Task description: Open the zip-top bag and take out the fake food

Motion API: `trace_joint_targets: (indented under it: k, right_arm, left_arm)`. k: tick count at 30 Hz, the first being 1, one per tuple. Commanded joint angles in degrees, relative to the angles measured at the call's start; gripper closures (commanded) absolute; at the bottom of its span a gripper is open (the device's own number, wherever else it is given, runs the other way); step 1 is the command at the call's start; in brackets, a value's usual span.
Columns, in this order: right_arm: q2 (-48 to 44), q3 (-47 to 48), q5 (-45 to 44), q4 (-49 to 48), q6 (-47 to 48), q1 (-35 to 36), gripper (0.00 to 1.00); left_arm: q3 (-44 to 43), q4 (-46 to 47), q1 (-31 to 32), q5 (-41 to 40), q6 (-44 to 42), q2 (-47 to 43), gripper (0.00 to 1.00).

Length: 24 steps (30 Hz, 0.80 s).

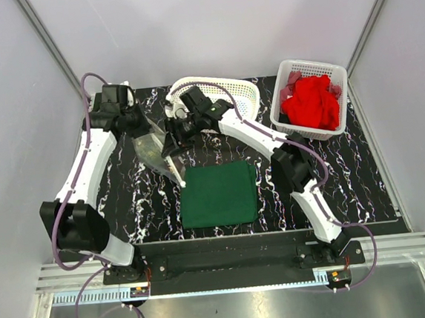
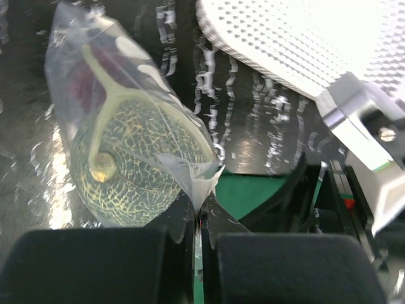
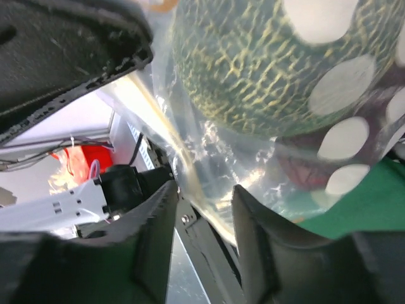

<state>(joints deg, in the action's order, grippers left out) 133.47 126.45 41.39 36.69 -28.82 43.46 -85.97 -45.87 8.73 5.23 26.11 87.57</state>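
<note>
Zip-top bag (image 2: 73, 63) — slick, floppy, sagging w/ fake food (image 2: 139, 158) — prob wants an edge grip: left claw (image 2: 201, 214) pinches its corner, right claw (image 3: 204, 196) spread astride the film.

We count one zip-top bag (image 1: 154, 151), one green melon ball (image 2: 136, 170) inside it, two white baskets (image 1: 242, 91) (image 1: 310, 65), one green cloth (image 1: 218, 194), one red cloth (image 1: 310, 104).

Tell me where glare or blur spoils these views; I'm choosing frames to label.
Top view: sharp, evenly lit, the bag glinting. Left wrist: white basket blown out, table streaked with reflections, left fingers blurred. Right wrist: right fingers soft, pale round blobs over the green ball.
</note>
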Motion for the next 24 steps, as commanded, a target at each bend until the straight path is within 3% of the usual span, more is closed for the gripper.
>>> trace_joint_targets:
  k: [1,7,12,16,18,20,22,23,24]
  right_arm:
    - [-5.50,-0.42,5.89,-1.79,5.79,-1.63,0.47]
    - [-6.55,-2.00,11.41,-4.15,5.62,-2.42,0.43]
    - [-6.03,-2.97,17.58,-8.46,2.64,-2.77,0.52]
    - [-3.67,-1.92,19.08,-12.51,-1.50,-1.02,0.53]
    - [-2.52,-0.25,18.56,-12.86,-2.81,-0.75,0.62]
    - [-1.11,1.42,18.30,-13.48,-4.58,-0.66,0.84]
    - [-0.67,2.13,16.81,-13.48,-4.67,-0.75,0.94]
    - [-0.41,3.17,16.36,-13.48,-4.49,-0.75,1.00]
    - [0.03,3.62,15.92,-13.48,-4.67,-0.83,1.00]
  left_arm:
    - [2.82,8.85,-2.49,15.38,-4.05,-5.74,1.00]
    - [6.43,12.11,-6.09,23.84,-4.40,-7.59,1.00]
    - [8.18,13.78,-7.15,25.79,-4.23,-8.20,1.00]
    - [9.07,15.71,-7.50,26.58,-2.47,-7.94,1.00]
    - [9.42,16.86,-7.68,26.67,-1.16,-8.20,1.00]
    - [9.25,17.21,-7.68,25.27,-0.62,-8.29,1.00]
    - [9.77,17.04,-8.03,24.13,-0.01,-8.82,0.98]
    - [9.95,16.86,-8.29,23.51,0.52,-8.91,0.93]
    - [10.38,16.86,-8.38,22.90,0.96,-9.52,0.78]
